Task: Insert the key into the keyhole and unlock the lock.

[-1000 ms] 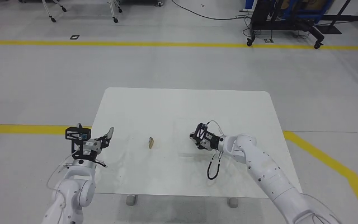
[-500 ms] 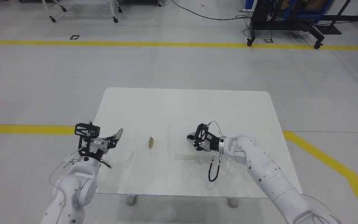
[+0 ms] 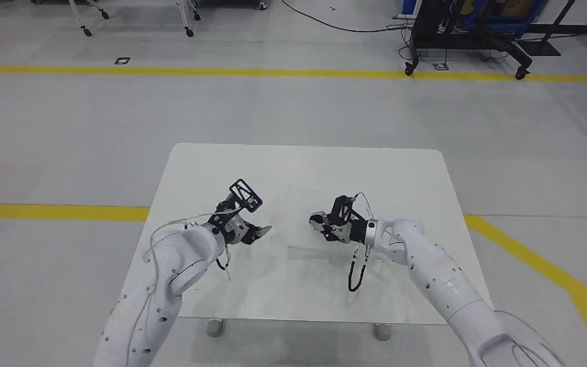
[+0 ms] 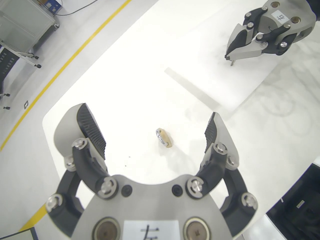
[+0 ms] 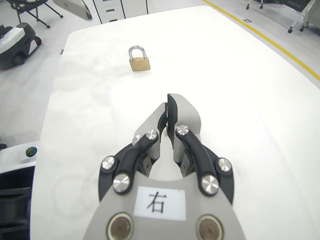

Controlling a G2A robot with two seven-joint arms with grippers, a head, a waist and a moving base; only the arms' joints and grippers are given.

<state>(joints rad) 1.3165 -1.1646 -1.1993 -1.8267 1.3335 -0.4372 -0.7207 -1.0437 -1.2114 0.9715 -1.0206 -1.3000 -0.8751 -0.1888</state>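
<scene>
Black ribbed pads [image 4: 91,128] of the left end effector [image 4: 147,111] are held wide apart, with nothing between them. The padlock [image 4: 164,138] is seen in the gap between the spread fingers, below them and untouched, resting on the white bench [image 3: 385,174]. In the top view this end effector [image 3: 252,231] is placed at about 9 o'clock from the bench's middle.

The fingers of the right end effector [image 5: 168,101] are pressed together on the key [image 4: 232,62], of which a thin metal tip is seen protruding below the fingertips in the left wrist view. In the top view this end effector [image 3: 316,220] is found close to the bench's middle, and the left one lies at its 9 o'clock, near but apart.

The padlock [image 5: 140,62] is shown from the right wrist with a brass body and a silver shackle seated in it; it lies beyond the closed fingertips, apart from them

A faint grey strip [image 4: 192,88] is marked on the bench between the two end effectors
</scene>
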